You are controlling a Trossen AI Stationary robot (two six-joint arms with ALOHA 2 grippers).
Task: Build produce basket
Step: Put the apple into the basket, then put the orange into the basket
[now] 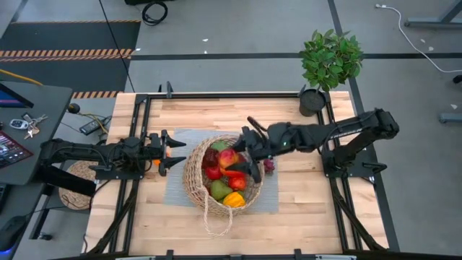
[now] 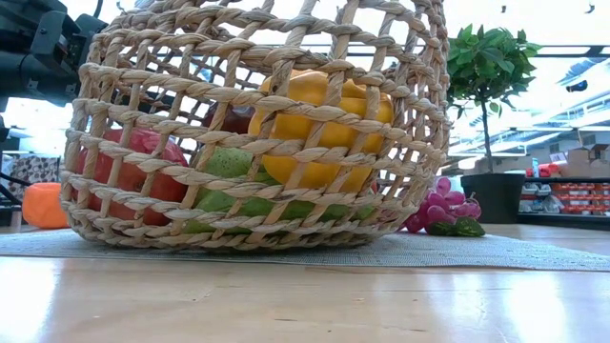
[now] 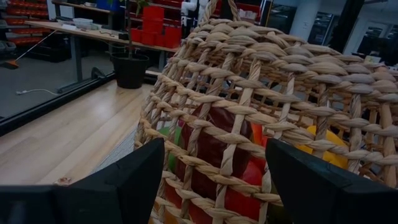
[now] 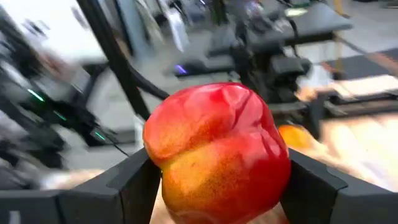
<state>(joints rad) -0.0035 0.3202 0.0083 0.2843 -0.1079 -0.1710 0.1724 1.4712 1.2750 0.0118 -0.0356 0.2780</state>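
Note:
The wicker basket (image 1: 222,179) stands on a grey mat (image 1: 177,189) at the middle of the table. It holds red, green and yellow produce (image 2: 319,124). My right gripper (image 1: 242,154) reaches in over the basket's right rim, shut on a red-and-yellow apple-like fruit (image 4: 217,152). My left gripper (image 1: 177,153) stands open and level just left of the basket's left wall (image 3: 211,124), nothing between its fingers. Purple grapes (image 1: 268,165) lie on the mat right of the basket. An orange piece (image 2: 45,205) lies left of it. My right gripper pinches the red-and-yellow fruit between its two fingers (image 4: 134,180), one on each of its opposite sides (image 4: 163,163). The fingers come nearly level from the table's right side. The fruit (image 1: 229,157) hangs above the produce in the basket, lifted clear.
A leafy potted plant (image 1: 328,61) stands at the table's far right corner. A flat round woven mat (image 1: 76,185) lies off the table's left edge. Black frame rails (image 1: 137,130) run along the table's sides. Bare wood shows in front of the basket (image 1: 303,217).

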